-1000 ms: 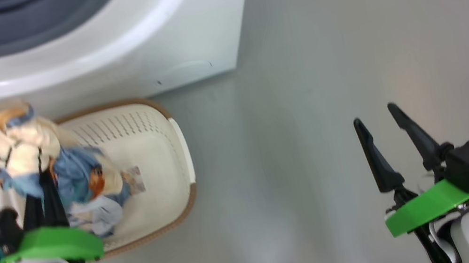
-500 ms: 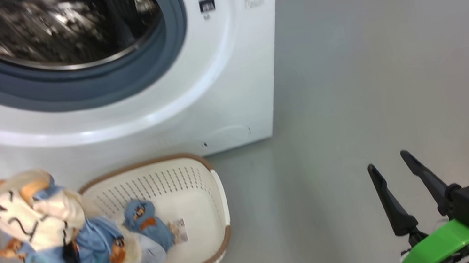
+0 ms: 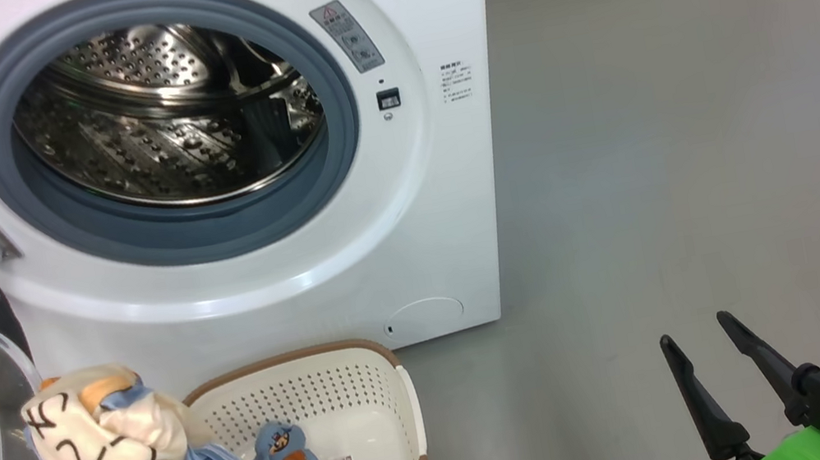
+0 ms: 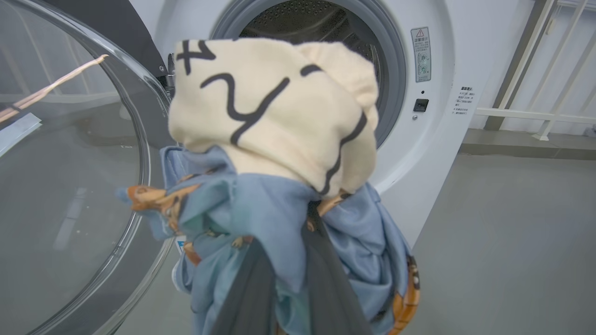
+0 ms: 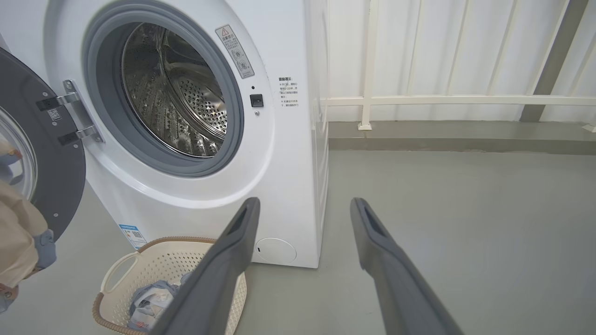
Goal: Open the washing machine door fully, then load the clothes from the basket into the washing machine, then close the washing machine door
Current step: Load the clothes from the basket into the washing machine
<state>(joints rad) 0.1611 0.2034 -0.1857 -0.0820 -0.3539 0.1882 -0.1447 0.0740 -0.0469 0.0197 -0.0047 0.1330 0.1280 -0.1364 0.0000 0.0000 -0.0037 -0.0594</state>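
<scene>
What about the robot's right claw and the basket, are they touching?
Apart. The head view shows the open right gripper over bare floor, well right of the basket.

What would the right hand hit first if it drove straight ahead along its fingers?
Probably the washing machine, near its lower front corner edge; the open right hand aims there over the floor. Depth is unclear.

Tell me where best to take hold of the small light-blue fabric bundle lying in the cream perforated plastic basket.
Pinch the raised, bunched top of the light-blue fabric bundle, coming straight down from above: it lies low inside the cream perforated plastic basket, whose walls block a sideways approach. The open right gripper looks free for it.
</scene>
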